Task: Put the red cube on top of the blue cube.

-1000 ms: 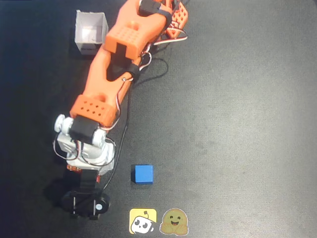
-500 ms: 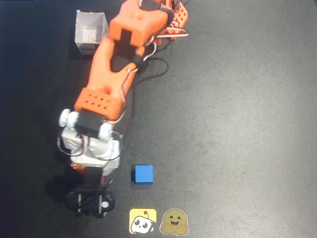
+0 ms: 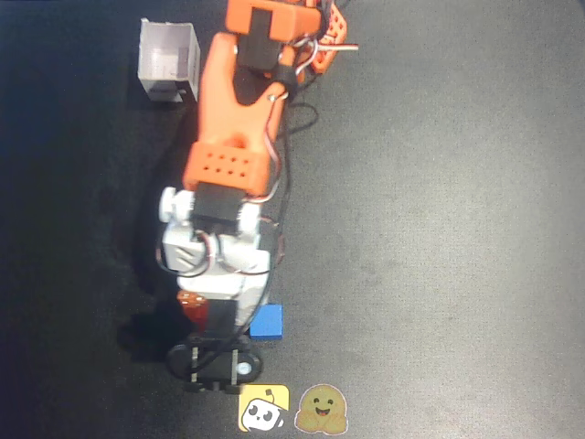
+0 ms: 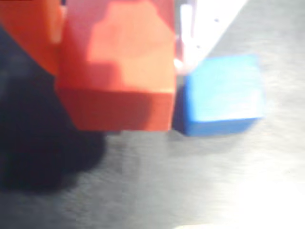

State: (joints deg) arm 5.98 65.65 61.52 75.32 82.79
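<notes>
Beside blue cube (image 4: 223,94): red cube (image 4: 121,71) in hand (image 4: 119,62); white box (image 3: 168,60) well apart.

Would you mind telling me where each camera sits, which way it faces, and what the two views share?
Overhead view: fixed above, looking straight down on the dark table; shows most of the orange-and-white arm, a white box and two stickers.
Wrist view: rides at the tool, looking down closely; a white finger shows beside the red cube.
Shared: the red cube and the blue cube.
</notes>
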